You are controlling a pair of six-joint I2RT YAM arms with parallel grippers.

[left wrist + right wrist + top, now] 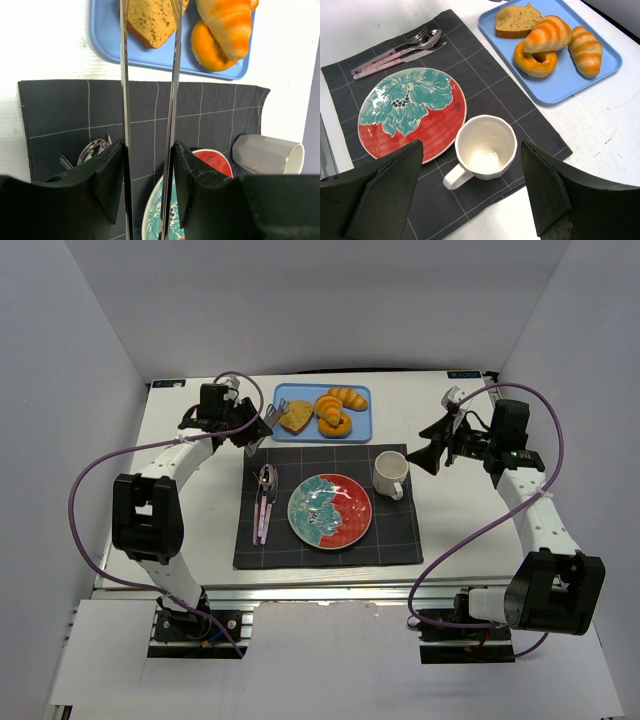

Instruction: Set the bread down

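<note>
The bread [296,417] is a flat golden-brown slice lying at the left end of the blue tray [300,392]. It also shows in the right wrist view [516,21]. My left gripper [250,426] is shut on metal tongs [124,100]. The two tong blades reach over the tray and stand at the left edge of the bread [152,22], not around it. My right gripper [432,455] is open and empty, hovering over the white mug [487,147].
Two orange croissants [348,397] and a ring pastry [333,425] share the tray. A red and teal plate [330,510], the mug [390,475] and cutlery [264,502] lie on a dark placemat [400,540]. White walls enclose the table.
</note>
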